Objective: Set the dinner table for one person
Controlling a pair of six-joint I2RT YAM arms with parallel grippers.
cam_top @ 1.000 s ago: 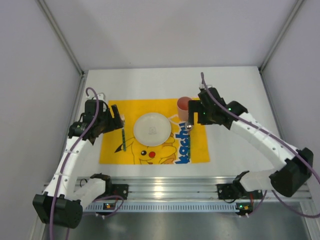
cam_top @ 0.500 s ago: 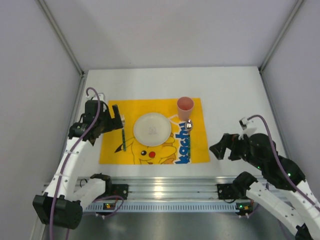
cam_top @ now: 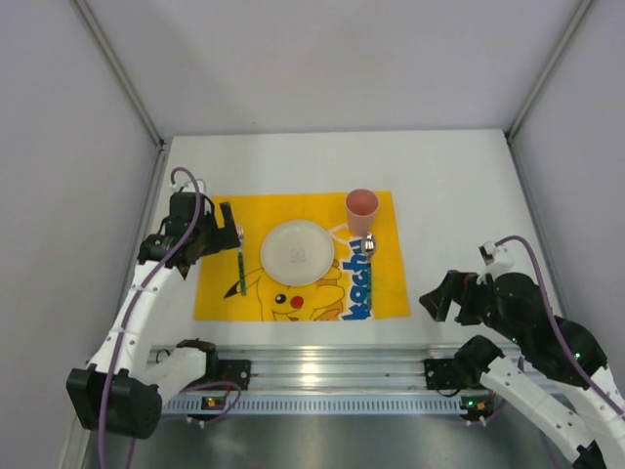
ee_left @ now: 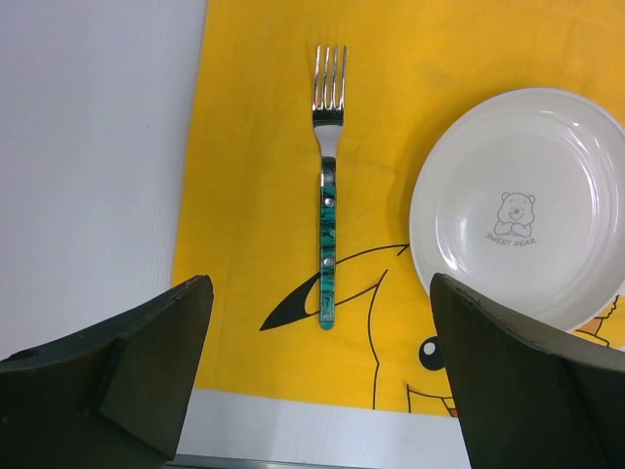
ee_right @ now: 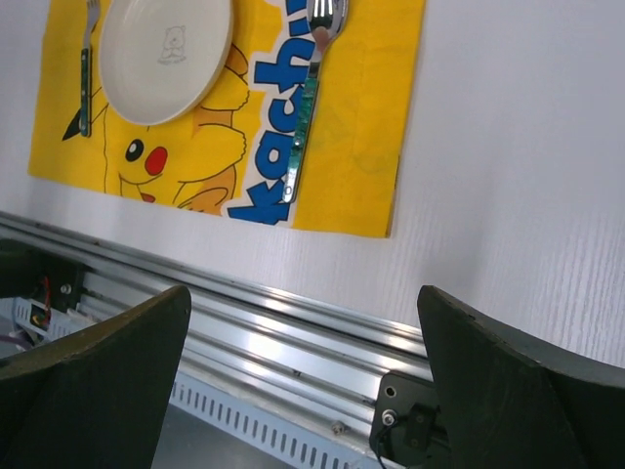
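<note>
The white dinner table (cam_top: 449, 176) carries a yellow Pikachu mat (cam_top: 303, 303). On the mat lie a white plate (cam_top: 297, 252), a green-handled fork (cam_top: 240, 266) to its left, a green-handled spoon (cam_top: 363, 256) to its right and a pink cup (cam_top: 361, 208) at the far right corner. My left gripper (cam_top: 217, 233) is open and empty above the fork (ee_left: 329, 186), beside the plate (ee_left: 522, 210). My right gripper (cam_top: 444, 298) is open and empty over bare table right of the mat, near the front edge. The right wrist view shows the spoon (ee_right: 305, 107), the plate (ee_right: 166, 54) and the fork (ee_right: 86, 78).
A ribbed aluminium rail (cam_top: 332, 366) runs along the table's near edge, also in the right wrist view (ee_right: 273, 332). Grey walls (cam_top: 332, 59) close in the back and both sides. White tabletop (ee_right: 527, 176) lies right of the mat.
My right arm has pulled back from the cup and spoon to the near right of the table. My left gripper has shifted slightly back from the fork.
</note>
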